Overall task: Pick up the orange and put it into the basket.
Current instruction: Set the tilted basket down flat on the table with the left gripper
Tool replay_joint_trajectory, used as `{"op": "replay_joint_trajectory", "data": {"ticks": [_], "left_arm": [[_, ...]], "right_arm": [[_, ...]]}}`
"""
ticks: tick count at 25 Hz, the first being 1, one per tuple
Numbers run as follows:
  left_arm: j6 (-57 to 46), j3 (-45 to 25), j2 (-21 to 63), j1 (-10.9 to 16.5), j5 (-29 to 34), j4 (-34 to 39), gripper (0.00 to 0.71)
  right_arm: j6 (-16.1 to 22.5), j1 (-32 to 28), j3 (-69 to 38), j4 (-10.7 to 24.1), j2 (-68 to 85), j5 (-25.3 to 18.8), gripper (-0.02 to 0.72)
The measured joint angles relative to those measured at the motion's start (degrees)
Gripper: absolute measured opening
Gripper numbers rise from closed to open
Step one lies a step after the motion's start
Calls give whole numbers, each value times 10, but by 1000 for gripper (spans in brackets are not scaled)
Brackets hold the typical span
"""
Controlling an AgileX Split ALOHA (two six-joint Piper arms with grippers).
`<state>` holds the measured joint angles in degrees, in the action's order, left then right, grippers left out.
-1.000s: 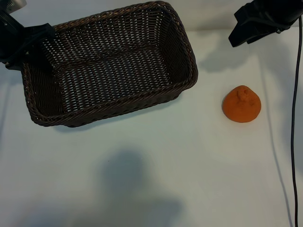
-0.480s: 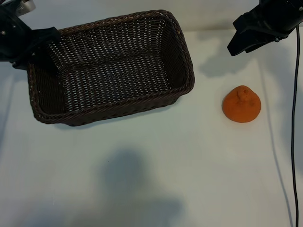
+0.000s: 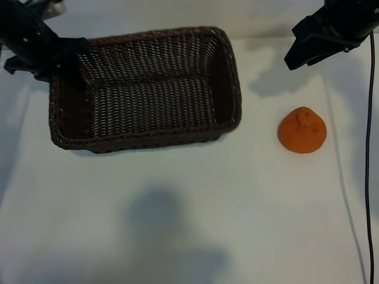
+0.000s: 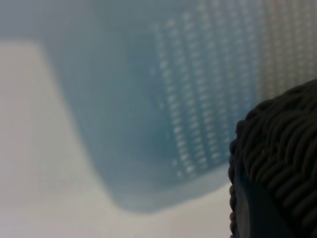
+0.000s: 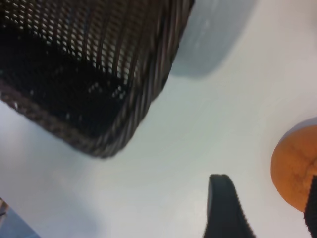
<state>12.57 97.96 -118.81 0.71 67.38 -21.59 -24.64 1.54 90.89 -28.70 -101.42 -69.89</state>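
**Clearly the right arm's reach: orange sits below its gripper**

Plainly, the coming move turns on one relation: in the exterior view the orange (image 3: 302,131) lies at about six o'clock from the right gripper (image 3: 294,52), with bare table (image 3: 189,207) between them, while the left gripper (image 3: 70,54) is far off at the basket's (image 3: 231,89) ten-o'clock corner. The right arm is much the nearer.

The right gripper hangs with its jaws parted and nothing between them; its wrist view shows the orange just beside one dark finger. The left gripper appears to be closed on the basket's rim, though its own wrist view is too blurred to confirm it.

The orange is matte, roundish, knob upward, with no marked long axis. It rests on the table at three o'clock from the basket, well apart.
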Motion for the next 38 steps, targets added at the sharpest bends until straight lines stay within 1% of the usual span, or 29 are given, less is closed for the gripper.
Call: {"op": "replay_joint_trajectory", "data": {"ticks": [9,15,23,31,38], "left_arm": [[-9,32,-45,-53,0,-1,196],[-47,36,-63,-66,0,0,196],[-50,36,-89,-91,0,-4,195],[-52,36,-114,-93,-7,-5,195],[-42,36,-117,-93,-7,-5,195]], "right_arm": [[-1,0,0,-2,0,0,405],[-1,0,0,-3,0,0,405],[-1,0,0,-4,0,0,405],[-1,0,0,-4,0,0,405],[-1,0,0,-4,0,0,405]]}}
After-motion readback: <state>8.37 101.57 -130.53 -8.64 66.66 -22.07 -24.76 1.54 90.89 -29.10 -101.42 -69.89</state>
